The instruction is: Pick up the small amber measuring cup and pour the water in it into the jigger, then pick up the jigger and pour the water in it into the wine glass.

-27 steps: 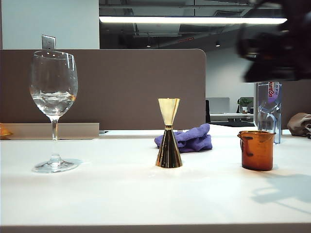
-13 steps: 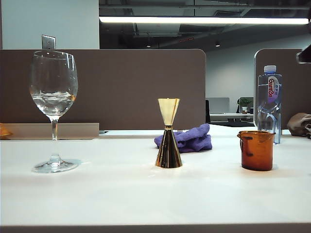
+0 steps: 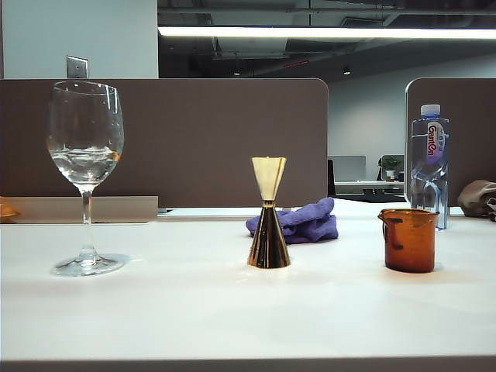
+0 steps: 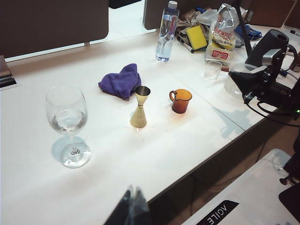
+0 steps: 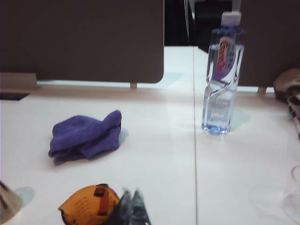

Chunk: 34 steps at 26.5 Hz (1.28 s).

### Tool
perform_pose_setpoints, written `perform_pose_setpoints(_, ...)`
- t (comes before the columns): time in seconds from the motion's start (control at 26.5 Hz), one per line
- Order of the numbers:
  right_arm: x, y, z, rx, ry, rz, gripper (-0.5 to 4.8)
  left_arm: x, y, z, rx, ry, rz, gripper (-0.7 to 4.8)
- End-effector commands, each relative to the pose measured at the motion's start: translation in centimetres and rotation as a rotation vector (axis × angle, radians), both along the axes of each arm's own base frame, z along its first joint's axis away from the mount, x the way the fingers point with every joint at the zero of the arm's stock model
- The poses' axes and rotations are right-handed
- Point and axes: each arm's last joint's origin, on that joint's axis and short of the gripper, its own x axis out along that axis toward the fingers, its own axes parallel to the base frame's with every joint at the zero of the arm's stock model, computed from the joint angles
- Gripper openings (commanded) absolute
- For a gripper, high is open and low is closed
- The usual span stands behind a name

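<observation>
The wine glass (image 3: 85,155) stands at the left with clear water (image 3: 85,163) low in its bowl. The gold jigger (image 3: 269,213) stands upright mid-table, and the small amber measuring cup (image 3: 409,239) stands to its right. Neither gripper shows in the exterior view. In the left wrist view the glass (image 4: 68,122), jigger (image 4: 139,108) and cup (image 4: 181,101) stand far from my left gripper (image 4: 132,192), which hangs shut and empty over the table's near edge. My right gripper (image 5: 132,197) is shut and empty, its tips well away from the cup (image 5: 89,205), above the table.
A purple cloth (image 3: 298,221) lies behind the jigger. A clear plastic water bottle (image 3: 428,167) stands at the back right. Beyond it are a clear plastic cup (image 4: 213,69), a yellow sponge (image 4: 196,36) and bagged items (image 4: 220,35). The right arm's black body (image 4: 260,70) sits off the table's right side.
The right arm, blurred at the exterior view's top right a second ago, has withdrawn out of that view and uncovered the bottle. Glass, jigger and cup have not moved.
</observation>
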Motion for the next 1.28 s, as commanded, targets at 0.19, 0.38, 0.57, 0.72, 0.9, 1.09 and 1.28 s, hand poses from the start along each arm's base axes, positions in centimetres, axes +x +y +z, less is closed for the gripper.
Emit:
perform_pose_setpoints(0.19, -0.7, -1.1, -0.8, 0.014, 0.017, -0.08, 0.01, 0.0, 0.0, 0.0, -0.002, 0.003, -0.001, -0.02)
perform_pose_setpoints(0.38, -1.1, -1.9, -0.5, 0.017, -0.014, -0.153, 0.01, 0.0, 0.0, 0.0, -0.002, 0.003, -0.001, -0.02)
perform_pose_setpoints(0.57, -1.3, -2.2, -1.2, 0.012, 0.034, -0.188, 0.01, 0.0, 0.0, 0.0, -0.002, 0.003, -0.001, -0.02)
perform_pose_setpoints(0.72, -1.5, -2.2, -2.1, 0.007, 0.102, -0.188, 0.01, 0.0, 0.0, 0.0, -0.002, 0.003, -0.001, -0.02)
perform_pose_setpoints(0.9, -1.7, -2.2, -3.2, 0.004, 0.151, -0.188, 0.01, 0.0, 0.0, 0.0, -0.002, 0.003, -0.001, -0.02)
perform_pose_setpoints(1.09, -2.0, -2.2, -3.9, -0.001, 0.222, -0.186, 0.01, 0.0, 0.0, 0.0, -0.002, 0.003, -0.001, -0.02)
perform_pose_setpoints(1.28, -2.2, -2.2, -4.2, -0.004, 0.255, -0.188, 0.01, 0.0, 0.0, 0.0, -0.002, 0.003, -0.001, -0.02)
